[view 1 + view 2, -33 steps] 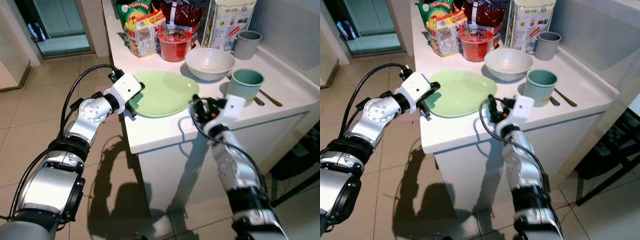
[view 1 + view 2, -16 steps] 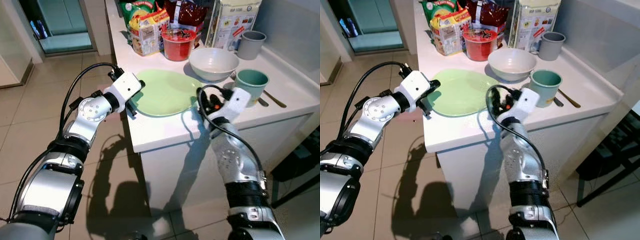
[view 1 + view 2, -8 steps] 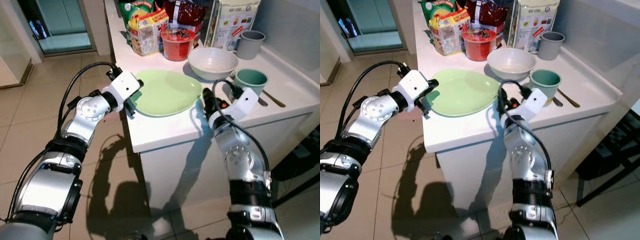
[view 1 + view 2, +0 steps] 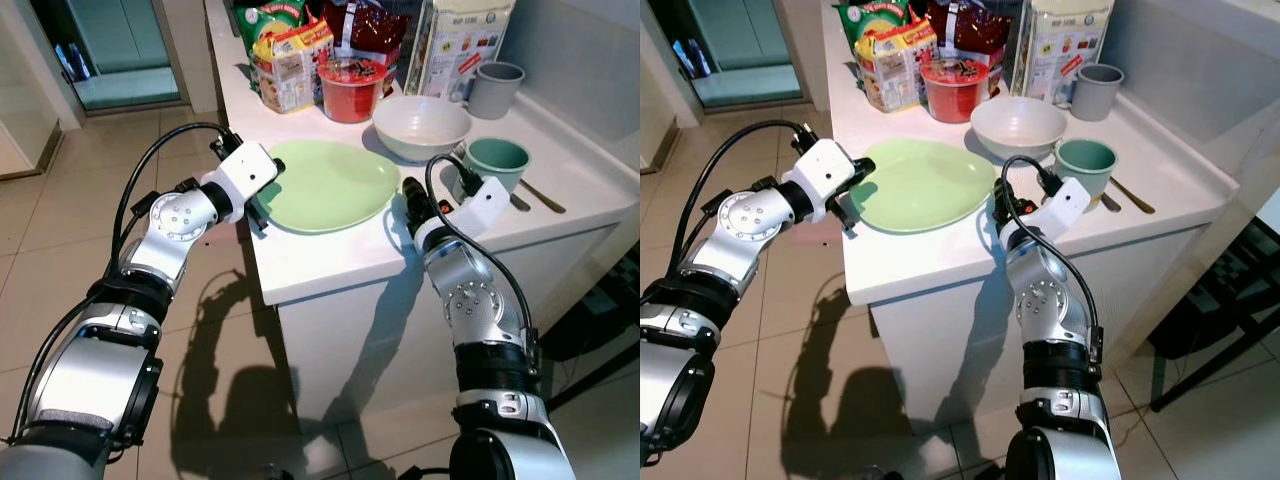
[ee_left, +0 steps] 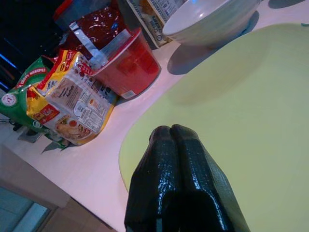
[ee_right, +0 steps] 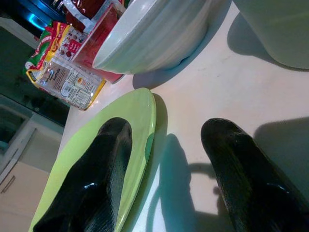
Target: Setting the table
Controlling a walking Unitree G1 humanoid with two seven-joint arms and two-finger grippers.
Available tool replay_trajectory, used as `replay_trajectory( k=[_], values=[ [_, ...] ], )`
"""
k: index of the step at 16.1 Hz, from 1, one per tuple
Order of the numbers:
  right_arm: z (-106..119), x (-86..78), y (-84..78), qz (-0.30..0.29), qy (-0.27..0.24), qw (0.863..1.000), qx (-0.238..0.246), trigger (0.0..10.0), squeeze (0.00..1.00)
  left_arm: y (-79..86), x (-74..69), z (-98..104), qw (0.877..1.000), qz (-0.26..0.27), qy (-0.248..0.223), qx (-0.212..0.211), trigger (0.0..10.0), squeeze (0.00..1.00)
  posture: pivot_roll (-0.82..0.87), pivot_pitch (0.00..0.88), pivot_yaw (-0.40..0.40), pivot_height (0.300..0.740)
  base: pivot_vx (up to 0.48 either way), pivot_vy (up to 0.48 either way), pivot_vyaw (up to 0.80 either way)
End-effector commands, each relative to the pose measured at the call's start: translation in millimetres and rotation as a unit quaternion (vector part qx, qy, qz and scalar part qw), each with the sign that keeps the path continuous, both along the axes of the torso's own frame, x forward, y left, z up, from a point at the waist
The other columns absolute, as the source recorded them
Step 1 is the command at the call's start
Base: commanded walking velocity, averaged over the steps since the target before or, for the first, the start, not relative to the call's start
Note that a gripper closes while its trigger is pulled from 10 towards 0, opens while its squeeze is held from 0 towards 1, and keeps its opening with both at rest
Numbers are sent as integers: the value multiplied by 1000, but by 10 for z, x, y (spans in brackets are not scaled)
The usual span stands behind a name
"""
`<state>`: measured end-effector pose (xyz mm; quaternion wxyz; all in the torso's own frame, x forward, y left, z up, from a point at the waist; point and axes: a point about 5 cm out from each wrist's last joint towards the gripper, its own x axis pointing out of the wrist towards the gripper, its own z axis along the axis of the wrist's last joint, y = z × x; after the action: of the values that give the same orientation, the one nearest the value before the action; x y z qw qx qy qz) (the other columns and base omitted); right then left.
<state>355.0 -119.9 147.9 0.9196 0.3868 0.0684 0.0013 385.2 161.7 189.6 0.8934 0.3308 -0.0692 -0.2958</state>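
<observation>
Right wrist view: glossy pale-green plate (image 6: 101, 159), shallow upturned rim.

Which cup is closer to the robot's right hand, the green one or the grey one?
The teal-green cup. It stands just beyond the right gripper, near the counter's front edge, beside the white bowl. The grey cup sits farther back, next to the carton.

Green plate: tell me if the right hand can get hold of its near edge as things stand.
Probably yes. The right hand is open right at the green plate, one finger over its rim and the other over the bare counter beside it. Nothing lies between, and the white bowl sits farther back.
</observation>
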Motion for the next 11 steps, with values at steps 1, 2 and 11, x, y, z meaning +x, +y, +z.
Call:
replay_trajectory(
  k=[1,2,11],
  values=[
    [-50,1,85,16,15,1000,-4,10000,0,21,6,62,1000,0,-7,2,10000,0,60,0,40,740,0,0,0],
    [-25,2,85,20,9,1000,-8,10000,0,22,6,58,1000,0,-6,1,10000,0,57,0,40,740,0,0,0],
    [-258,65,195,51,52,997,33,10000,0,-88,-11,152,999,-22,-24,-8,10000,0,68,0,35,740,0,0,0]
  ],
)
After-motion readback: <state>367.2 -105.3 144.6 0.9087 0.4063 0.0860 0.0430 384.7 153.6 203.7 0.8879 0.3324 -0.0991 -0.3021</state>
